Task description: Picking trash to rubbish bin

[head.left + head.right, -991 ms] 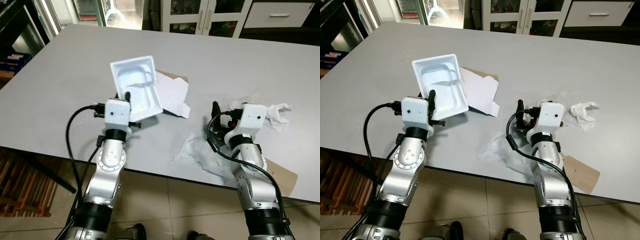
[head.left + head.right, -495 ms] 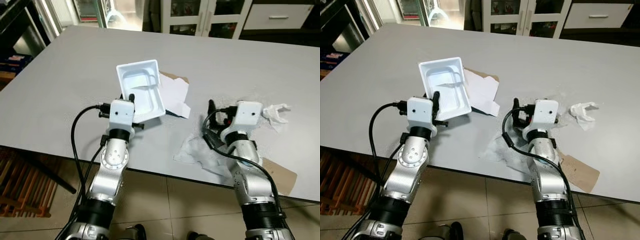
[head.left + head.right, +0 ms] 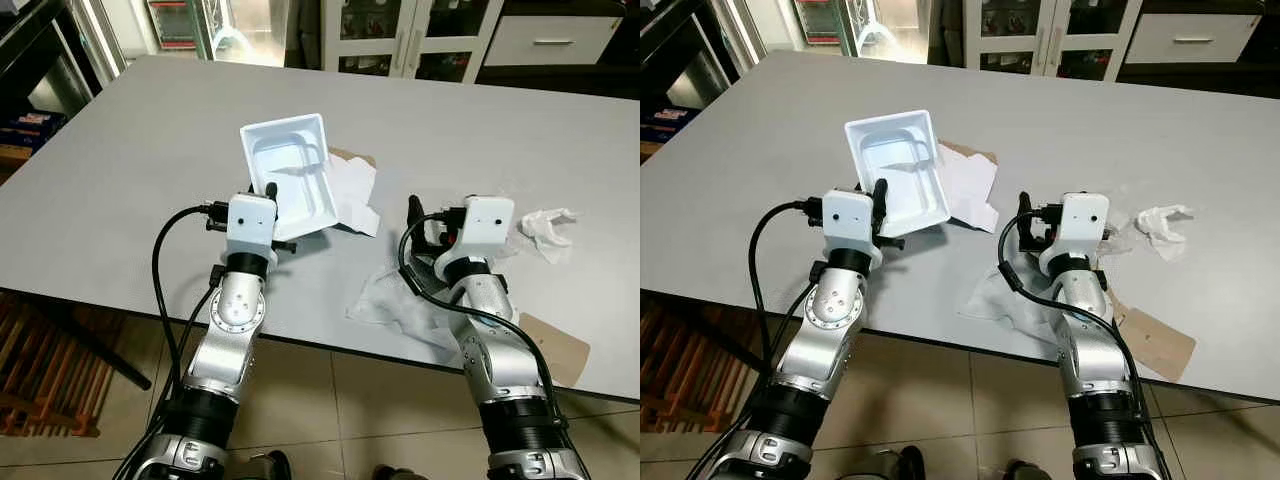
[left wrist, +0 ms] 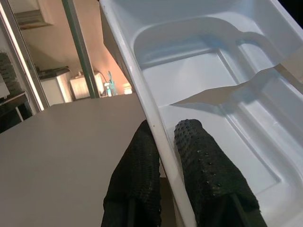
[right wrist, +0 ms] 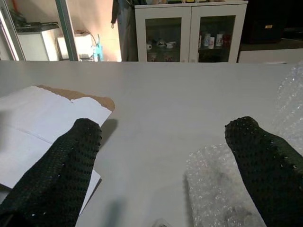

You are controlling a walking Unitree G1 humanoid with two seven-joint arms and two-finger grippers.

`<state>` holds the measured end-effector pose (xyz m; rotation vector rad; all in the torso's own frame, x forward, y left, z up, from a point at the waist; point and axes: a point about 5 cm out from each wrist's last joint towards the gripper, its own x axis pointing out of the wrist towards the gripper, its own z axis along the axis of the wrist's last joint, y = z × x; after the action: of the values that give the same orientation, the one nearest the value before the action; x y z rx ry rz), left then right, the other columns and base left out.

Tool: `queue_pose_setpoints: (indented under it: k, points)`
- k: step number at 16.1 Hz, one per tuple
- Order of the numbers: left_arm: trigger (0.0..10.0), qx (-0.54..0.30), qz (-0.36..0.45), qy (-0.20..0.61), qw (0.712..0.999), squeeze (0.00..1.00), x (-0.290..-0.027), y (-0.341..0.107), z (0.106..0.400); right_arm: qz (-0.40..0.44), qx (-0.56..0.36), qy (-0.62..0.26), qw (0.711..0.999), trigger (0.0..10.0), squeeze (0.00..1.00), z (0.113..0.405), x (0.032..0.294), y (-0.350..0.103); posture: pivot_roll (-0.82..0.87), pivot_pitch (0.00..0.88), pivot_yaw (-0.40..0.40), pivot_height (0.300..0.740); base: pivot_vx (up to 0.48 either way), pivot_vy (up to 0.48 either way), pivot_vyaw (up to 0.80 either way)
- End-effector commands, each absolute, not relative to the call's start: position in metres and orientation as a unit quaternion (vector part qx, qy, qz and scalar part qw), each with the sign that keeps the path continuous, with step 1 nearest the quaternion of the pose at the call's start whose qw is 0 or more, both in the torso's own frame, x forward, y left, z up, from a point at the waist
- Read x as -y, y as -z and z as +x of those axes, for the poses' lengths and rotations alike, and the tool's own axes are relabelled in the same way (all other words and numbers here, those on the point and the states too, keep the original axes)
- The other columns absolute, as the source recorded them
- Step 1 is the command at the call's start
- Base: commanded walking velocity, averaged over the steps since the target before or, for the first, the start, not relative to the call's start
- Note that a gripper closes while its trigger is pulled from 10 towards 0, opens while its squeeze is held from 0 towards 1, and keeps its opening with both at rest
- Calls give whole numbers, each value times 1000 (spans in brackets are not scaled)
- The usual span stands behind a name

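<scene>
My left gripper (image 3: pixel 270 192) is shut on the left rim of a white plastic tray (image 3: pixel 290 170), held tilted above the grey table (image 3: pixel 130 160); in the left wrist view its fingers (image 4: pixel 199 161) pinch the tray (image 4: pixel 208 85) wall. My right gripper (image 5: pixel 165 170) stands open over the table near its front edge, right of the tray. A sheet of bubble wrap (image 3: pixel 395 300) lies under and in front of the right gripper (image 3: pixel 425 215). White torn paper on brown card (image 3: pixel 352 192) lies beside the tray. A crumpled white tissue (image 3: pixel 545 225) rests to the right.
A flat brown card piece (image 3: pixel 555 345) lies at the table's front right edge. White cabinets with glass doors (image 3: pixel 400 30) stand beyond the table's far side. Tiled floor (image 3: pixel 340 400) shows below the near edge.
The left gripper has carried the tray slightly right and farther over the table. The right arm has shifted a little left, its fingers still open over the bubble wrap.
</scene>
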<state>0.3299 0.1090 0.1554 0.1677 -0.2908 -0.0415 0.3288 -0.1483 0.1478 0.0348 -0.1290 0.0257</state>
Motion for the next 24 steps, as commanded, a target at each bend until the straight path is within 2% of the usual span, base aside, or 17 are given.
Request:
queue_pose_setpoints:
  k: [1, 15, 24]
  points:
    - [10000, 149, 86, 20, 985, 0, -110, -157, 331, 17, 65, -14, 998, 10000, 0, 330, 147, -147, -49, 93, 36, 740, 0, 0, 0]
    - [10000, 138, 77, 33, 987, 0, -106, -150, 323, 17, 54, -18, 998, 10000, 0, 321, 144, -139, -57, 107, 41, 740, 0, 0, 0]
    - [10000, 127, 68, 35, 989, 0, -107, -144, 311, 19, 35, -20, 999, 10000, 0, 309, 141, -130, -41, 179, 34, 740, 0, 0, 0]
